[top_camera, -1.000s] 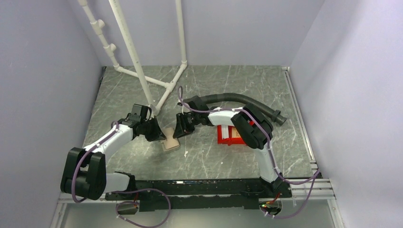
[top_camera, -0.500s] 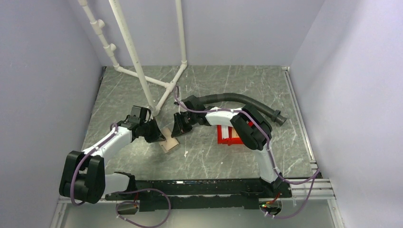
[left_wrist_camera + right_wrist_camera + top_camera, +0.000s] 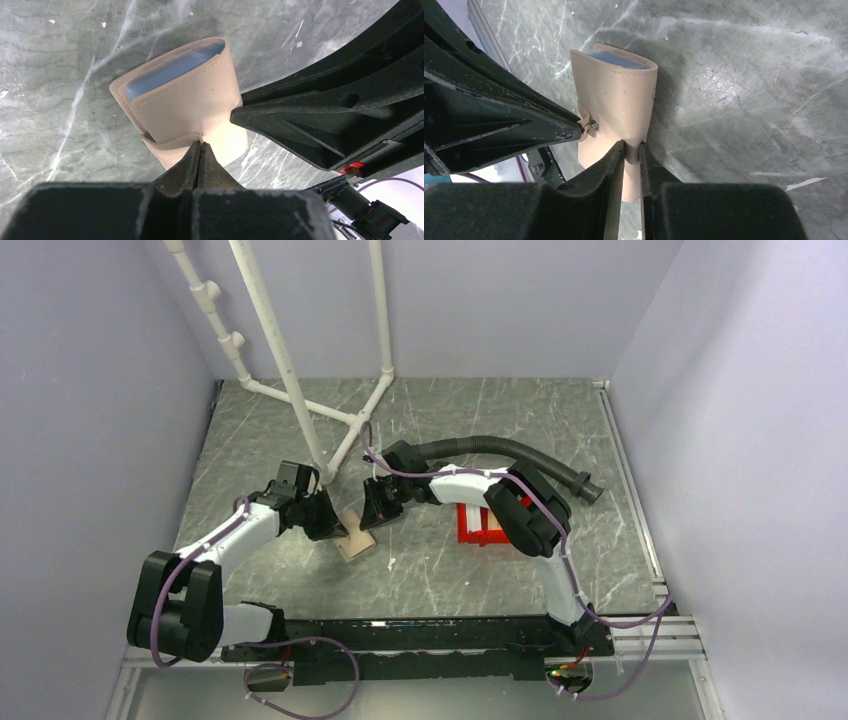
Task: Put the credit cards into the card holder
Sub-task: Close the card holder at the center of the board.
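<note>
The card holder (image 3: 356,543) is soft tan, leather-like, with stitched edges. It is bowed open into a curved sleeve with a shiny bluish lining, and sits between the two claws near the middle of the grey-green, white-veined tabletop (image 3: 470,570). The left claw (image 3: 200,146) is pinched together on its thin snap strap. The right claw (image 3: 631,150) is clamped on a flap of it. Both arms reach inward, wrists tilted down, tips nearly meeting.

red bin (image 3: 476,526) half behind right arm (image 3: 527,512), card holder (image 3: 186,100) base behind left pincer fingers (image 3: 193,161)
</note>
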